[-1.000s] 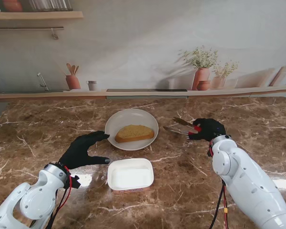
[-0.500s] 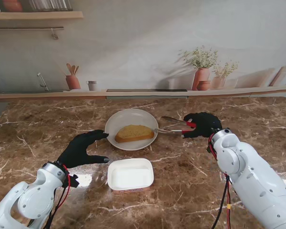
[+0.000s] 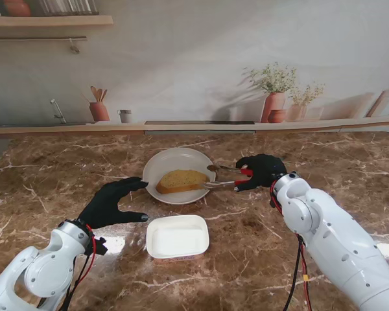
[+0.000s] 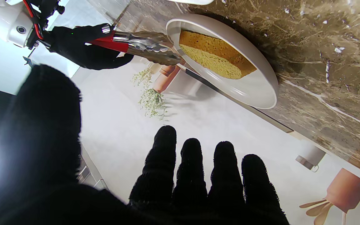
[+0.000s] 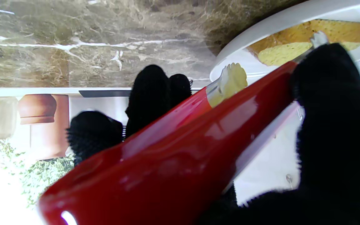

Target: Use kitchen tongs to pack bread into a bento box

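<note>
A slice of bread (image 3: pixel 182 181) lies on a white plate (image 3: pixel 170 159) in the middle of the table. My right hand (image 3: pixel 261 171) is shut on red-handled metal tongs (image 3: pixel 223 176), whose two tips stand apart over the plate's right rim, just short of the bread's right end. The left wrist view shows the tongs (image 4: pixel 142 47) beside the bread (image 4: pixel 216 54). An empty white bento box (image 3: pixel 177 236) sits nearer to me than the plate. My left hand (image 3: pixel 111 203) is open, held above the table left of the box.
A marble table top (image 3: pixel 350 162) runs back to a ledge with terracotta pots (image 3: pixel 274 105), plants and a utensil jar (image 3: pixel 99 110). A shelf (image 3: pixel 48 21) hangs at the upper left.
My right hand has carried the tongs leftward, from right of the plate to over its right rim near the bread. The left hand has not moved.
</note>
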Motion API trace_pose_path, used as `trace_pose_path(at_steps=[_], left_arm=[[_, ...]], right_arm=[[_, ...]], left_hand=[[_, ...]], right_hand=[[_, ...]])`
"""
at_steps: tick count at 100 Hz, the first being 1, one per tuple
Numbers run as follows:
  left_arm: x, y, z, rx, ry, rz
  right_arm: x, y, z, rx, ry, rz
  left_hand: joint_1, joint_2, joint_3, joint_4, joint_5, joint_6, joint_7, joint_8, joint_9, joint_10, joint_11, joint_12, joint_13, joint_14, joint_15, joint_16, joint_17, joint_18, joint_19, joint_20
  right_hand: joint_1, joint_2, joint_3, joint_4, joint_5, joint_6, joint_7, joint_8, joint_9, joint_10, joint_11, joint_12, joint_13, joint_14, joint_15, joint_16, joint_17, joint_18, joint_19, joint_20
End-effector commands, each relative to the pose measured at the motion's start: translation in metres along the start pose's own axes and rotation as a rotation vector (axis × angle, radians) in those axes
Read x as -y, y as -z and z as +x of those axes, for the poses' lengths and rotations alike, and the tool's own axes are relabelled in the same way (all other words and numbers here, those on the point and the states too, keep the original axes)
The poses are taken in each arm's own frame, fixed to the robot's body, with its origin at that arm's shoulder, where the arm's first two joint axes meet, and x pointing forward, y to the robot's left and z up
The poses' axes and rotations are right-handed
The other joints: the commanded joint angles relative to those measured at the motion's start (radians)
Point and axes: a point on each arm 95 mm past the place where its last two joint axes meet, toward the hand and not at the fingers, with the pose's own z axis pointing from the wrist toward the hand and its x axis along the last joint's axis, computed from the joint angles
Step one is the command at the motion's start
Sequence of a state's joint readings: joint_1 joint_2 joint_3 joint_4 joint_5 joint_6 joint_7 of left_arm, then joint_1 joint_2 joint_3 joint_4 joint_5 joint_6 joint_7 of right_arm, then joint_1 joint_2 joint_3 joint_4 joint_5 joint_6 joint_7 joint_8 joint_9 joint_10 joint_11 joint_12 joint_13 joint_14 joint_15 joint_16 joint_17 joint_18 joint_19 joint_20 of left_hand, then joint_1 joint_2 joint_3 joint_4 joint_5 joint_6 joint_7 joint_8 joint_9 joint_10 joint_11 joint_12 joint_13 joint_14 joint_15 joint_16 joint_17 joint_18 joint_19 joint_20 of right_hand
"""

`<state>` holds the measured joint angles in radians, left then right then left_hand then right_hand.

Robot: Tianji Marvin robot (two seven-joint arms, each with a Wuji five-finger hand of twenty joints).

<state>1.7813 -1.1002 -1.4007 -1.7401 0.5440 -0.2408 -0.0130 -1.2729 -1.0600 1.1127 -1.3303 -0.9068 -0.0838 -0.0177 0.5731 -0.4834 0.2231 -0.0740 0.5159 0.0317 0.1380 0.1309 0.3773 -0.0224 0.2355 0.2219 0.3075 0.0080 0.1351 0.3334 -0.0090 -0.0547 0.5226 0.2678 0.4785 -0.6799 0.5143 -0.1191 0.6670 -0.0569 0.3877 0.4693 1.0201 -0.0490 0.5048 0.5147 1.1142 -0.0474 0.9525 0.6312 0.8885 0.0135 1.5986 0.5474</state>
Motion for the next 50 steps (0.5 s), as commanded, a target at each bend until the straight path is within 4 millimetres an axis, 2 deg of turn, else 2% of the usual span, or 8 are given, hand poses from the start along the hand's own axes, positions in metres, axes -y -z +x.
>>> trace_pose_path(at_steps=[1, 32, 50], left_arm=[[-0.003, 0.001, -0.001, 0.004, 0.003, -0.007], [-0.004, 0.003, -0.001, 0.010, 0.003, -0.006], [-0.005, 0.004, -0.002, 0.015, 0.006, -0.005]], right_arm=[[0.001, -0.004, 0.000, 0.009, 0.002, 0.021], [0.010, -0.020, 0.005, 0.031, 0.030, 0.066], [0.009, -0.025, 0.011, 0.037, 0.055, 0.075]], left_hand=[[-0.013, 0.007, 0.015, 0.017, -0.003, -0.014, 0.005, 0.005, -0.013, -0.020, -0.002, -0.004, -0.018, -0.046, -0.012, -0.010, 0.001, -0.058, -0.029, -0.009], [-0.016, 0.010, 0.021, 0.017, -0.004, -0.012, 0.005, 0.005, -0.014, -0.021, -0.004, -0.005, -0.018, -0.046, -0.014, -0.011, 0.001, -0.060, -0.040, -0.014], [-0.016, 0.011, 0.024, 0.018, -0.003, -0.011, 0.005, 0.005, -0.013, -0.018, -0.003, -0.005, -0.018, -0.045, -0.014, -0.011, 0.002, -0.060, -0.042, -0.014]], right_hand=[[0.015, 0.041, 0.047, 0.029, -0.038, -0.011, -0.010, -0.016, -0.005, -0.033, 0.002, 0.006, 0.049, -0.049, 0.044, 0.022, 0.034, -0.047, 0.080, 0.031], [0.008, 0.042, 0.049, 0.032, -0.056, 0.004, -0.011, -0.024, -0.020, -0.032, 0.001, 0.004, 0.048, -0.052, 0.047, 0.023, 0.053, -0.075, 0.109, 0.042], [-0.008, 0.043, 0.049, 0.037, -0.072, 0.017, -0.014, -0.029, -0.035, -0.029, 0.004, 0.003, 0.047, -0.056, 0.055, 0.028, 0.073, -0.102, 0.136, 0.054]])
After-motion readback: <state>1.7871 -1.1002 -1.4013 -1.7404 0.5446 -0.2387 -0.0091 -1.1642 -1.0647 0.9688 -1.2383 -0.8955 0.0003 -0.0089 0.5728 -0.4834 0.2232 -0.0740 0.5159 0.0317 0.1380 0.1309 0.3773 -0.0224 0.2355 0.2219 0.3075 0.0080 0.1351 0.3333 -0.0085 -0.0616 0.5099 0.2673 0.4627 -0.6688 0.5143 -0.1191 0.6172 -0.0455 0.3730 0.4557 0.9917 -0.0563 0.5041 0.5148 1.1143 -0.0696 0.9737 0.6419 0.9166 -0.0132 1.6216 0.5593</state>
